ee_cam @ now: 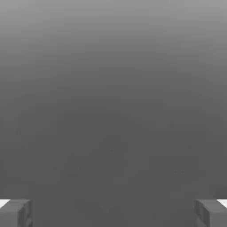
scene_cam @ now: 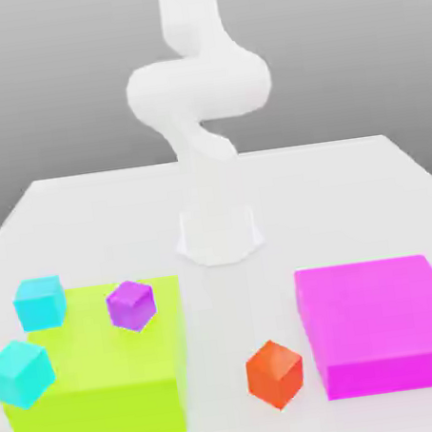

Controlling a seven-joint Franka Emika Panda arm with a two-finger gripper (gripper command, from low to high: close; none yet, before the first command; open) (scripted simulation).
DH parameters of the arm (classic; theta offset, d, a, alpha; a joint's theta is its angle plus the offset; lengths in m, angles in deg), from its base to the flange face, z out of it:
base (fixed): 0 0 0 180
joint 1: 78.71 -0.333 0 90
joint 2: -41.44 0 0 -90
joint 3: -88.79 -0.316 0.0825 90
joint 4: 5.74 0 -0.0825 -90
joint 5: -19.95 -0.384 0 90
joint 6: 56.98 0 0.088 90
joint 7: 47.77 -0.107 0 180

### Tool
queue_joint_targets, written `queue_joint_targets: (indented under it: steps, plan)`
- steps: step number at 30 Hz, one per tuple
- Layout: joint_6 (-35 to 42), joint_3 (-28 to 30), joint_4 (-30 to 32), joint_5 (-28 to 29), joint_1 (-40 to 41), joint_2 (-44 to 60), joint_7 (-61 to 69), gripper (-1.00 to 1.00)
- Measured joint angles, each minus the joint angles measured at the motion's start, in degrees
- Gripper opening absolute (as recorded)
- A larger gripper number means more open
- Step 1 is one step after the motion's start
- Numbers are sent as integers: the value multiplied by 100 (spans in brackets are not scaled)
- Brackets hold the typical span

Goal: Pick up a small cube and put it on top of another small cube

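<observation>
Your gripper (ee_cam: 113, 213) hangs with fingers spread wide and nothing between them. The orange-red cube (scene_cam: 275, 373) sits near the table's (scene_cam: 349, 173) front edge, between the lime block (scene_cam: 107, 378) and the magenta block (scene_cam: 387, 322). Descend squarely over it, jaws aligned with its tilted faces.

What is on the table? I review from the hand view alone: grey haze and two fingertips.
Observer: A small orange-red cube sits on the white table, between a lime block and a magenta block.
Operator: Any other small cubes?
Observer: A purple cube rests on top of the lime block.
Operator: More?
Observer: Two cyan cubes at that block's edge on the exterior view's left.
</observation>
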Motion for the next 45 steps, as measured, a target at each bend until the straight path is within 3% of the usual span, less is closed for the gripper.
queue_joint_targets:
  steps: [12, 17, 21, 27, 28, 35, 41, 45]
  plan:
    - [-1453, 4, 1273, 648, -266, 2578, 1494, 0]
    - [-2074, 56, 1803, 464, -446, 3599, 2427, 0]
    - [-2589, -101, 2185, -44, -517, 4387, 3377, 0]
    - [-3582, -75, 2065, -24, -530, 5616, 3462, 0]
    - [-3695, -46, 2044, -2, -554, 5754, 3449, -100]
    - [-3685, -47, 2044, 19, -550, 5751, 3429, -100]
    - [-2772, -176, 2233, -137, -455, 4648, 3546, -100]
    - [-2263, 87, 1972, -77, -152, 4411, 2698, -100]
